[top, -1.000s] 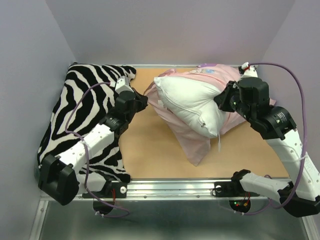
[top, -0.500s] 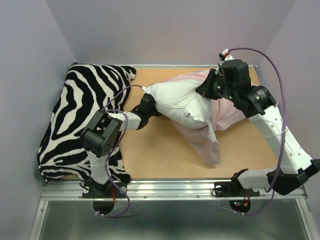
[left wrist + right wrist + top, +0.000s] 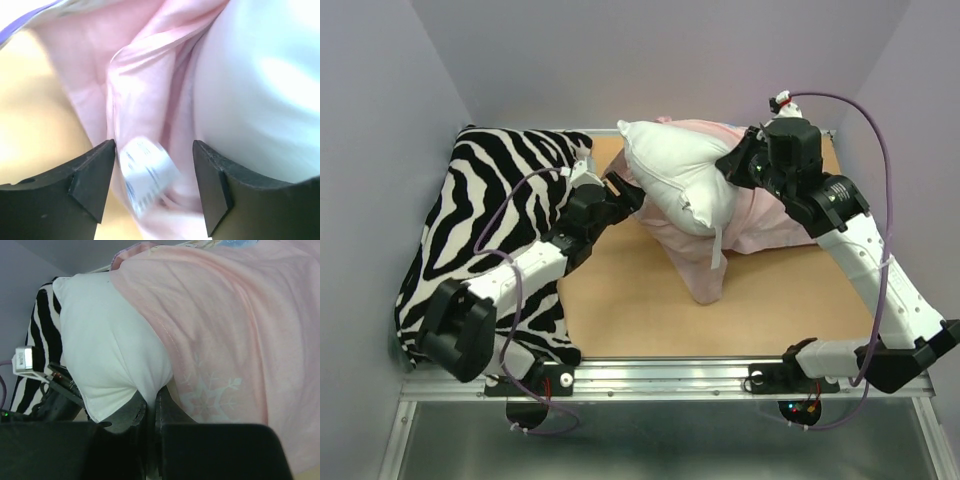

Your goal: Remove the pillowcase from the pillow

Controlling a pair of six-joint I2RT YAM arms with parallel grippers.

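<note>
Bulging out of the pillowcase, the white pillow sits raised at the far middle of the bench. Its left end is bare and its right end is covered by the pink fabric. A loose fold of the pillowcase hangs below the pillow and drapes onto the bench toward the near side.

The right pincer is pressed together on the pillow's right edge, where the white cloth meets the pillowcase hem. In the wrist view the white fabric draws in between the closed fingers, with the pink hem just beside them.

The left pincer stands apart at the pillow's left end, holding nothing. Between its black fingers lie pale pink folds of the pillowcase and a small white printed tag, too blurred to read.

A zebra-striped cushion lies along the bench's left side, partly under the left arm.
</note>
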